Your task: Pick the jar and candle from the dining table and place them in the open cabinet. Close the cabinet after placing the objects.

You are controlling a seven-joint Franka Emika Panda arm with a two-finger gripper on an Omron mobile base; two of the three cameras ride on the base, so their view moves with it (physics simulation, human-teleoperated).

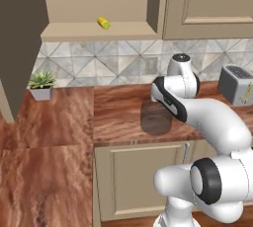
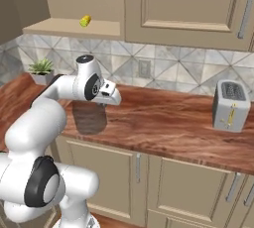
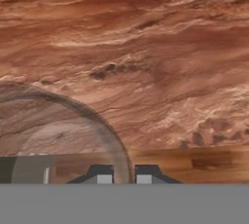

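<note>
Smoky, translucent grey-brown glass marks the jar (image 1: 156, 118), which hangs from the pincer over the reddish wood-grain desk (image 1: 118, 117) near its front edge, just beside the white arm. In the hand view the jar's (image 3: 63, 125) curved rim is seen at lower left, and the pincer (image 3: 124, 175) is found with its tips apart, the rim wall passing between them; the jar is held by the rim. A small yellow piece (image 1: 103, 22) lies on the tan shelf of the open cabinet (image 1: 99, 32), above and to the left of the jar; whether it is the candle cannot be told. The step in hand is judged to be the carrying of the lifted jar to the cabinet. It is best done by a move toward the open cabinet, now that the base is clear of the desk, the jar being kept level so that a thin-wall grip is not twisted loose. The shelf edge should be cleared before the jar is carried inward, and room left beside the yellow piece. The cabinet door (image 1: 20, 48), standing open at left, should be kept out of the arm's swing.
</note>
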